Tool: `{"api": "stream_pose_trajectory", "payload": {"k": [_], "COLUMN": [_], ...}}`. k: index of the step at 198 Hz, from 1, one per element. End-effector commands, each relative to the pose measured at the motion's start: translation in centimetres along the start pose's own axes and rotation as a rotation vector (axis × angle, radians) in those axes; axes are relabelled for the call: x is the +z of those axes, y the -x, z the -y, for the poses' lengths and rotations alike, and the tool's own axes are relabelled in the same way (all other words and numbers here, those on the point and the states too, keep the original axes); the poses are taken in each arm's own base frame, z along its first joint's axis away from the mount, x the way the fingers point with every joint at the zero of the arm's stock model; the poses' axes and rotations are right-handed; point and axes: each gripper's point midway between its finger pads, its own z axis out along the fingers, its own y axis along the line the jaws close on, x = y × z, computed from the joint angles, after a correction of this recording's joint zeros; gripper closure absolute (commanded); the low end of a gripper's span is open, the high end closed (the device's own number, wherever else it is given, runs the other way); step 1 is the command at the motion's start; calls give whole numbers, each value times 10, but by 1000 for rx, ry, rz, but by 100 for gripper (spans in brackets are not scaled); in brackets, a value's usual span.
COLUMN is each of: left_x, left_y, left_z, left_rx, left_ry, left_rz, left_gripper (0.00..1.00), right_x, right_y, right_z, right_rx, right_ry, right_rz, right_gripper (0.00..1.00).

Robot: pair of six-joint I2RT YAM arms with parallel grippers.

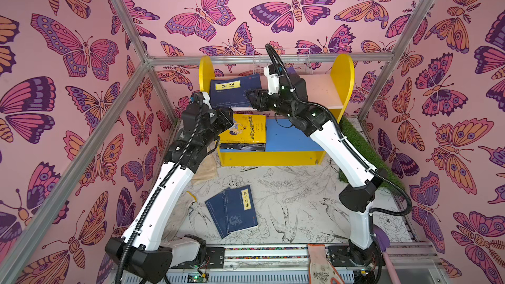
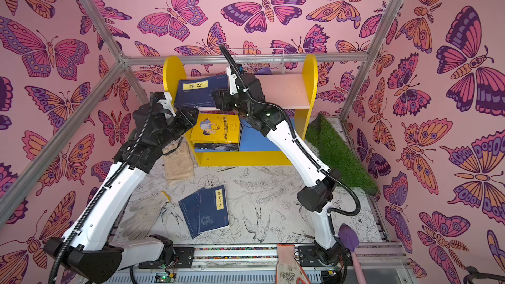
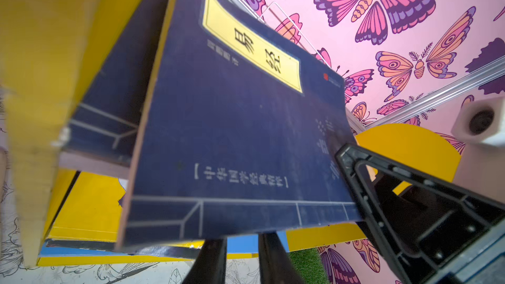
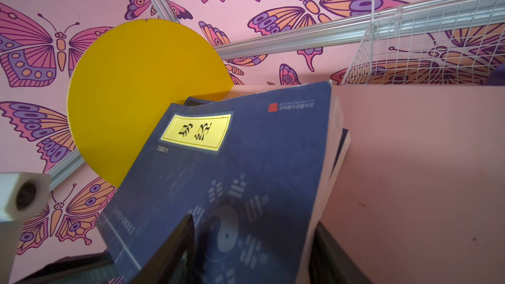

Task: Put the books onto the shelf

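The shelf has yellow round-topped sides, a pale pink upper board and a blue lower board. A navy book with a yellow label leans tilted at the upper board's left end. My right gripper is part open around it, one finger on the cover and one behind. My left gripper sits just below that book's lower edge, fingers narrowly apart with nothing between them and tips hidden. Yellow books are stacked on the lower board. Two navy books lie on the table.
A white wire basket hangs behind the shelf. Beige gloves lie by the shelf's left foot and a pale glove lies further forward. Green turf runs along the right. A glove and a purple trowel rest at the front rail.
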Motion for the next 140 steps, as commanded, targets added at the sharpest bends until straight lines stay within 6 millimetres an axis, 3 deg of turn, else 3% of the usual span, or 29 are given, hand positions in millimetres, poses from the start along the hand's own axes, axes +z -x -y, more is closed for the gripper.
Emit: {"api": "stream_pose_trajectory", "payload": {"k": [1,42,80,108,112,140], "left_x": [7,16,11,-3,-17,-39], "left_y": [9,15,7,-1,4,-4], "left_z": [-6,-15,-18,-28,-23,-38], "left_rx": [31,31,16,-1,0,-4], "left_ry": [31,68,64,87,72,115], "left_rz": [3,-21,-36,-30,-5,18], "left_gripper": [78,80,80,80,80,79], "right_x": [5,0,-6,-7,-6,-6], "right_y": [-42,-45,-38,-30,-30,-23], "right_z": [4,6,19,30,32,41], "right_rx": [-5,-42,-65,-51,-49,-58], "right_ry": [-12,-22,-84,-111,-115,-129], "right_rz": [-141,-154,-134,-115,-114,-101], "right_gripper": [36,35,33,33,33,33]}}
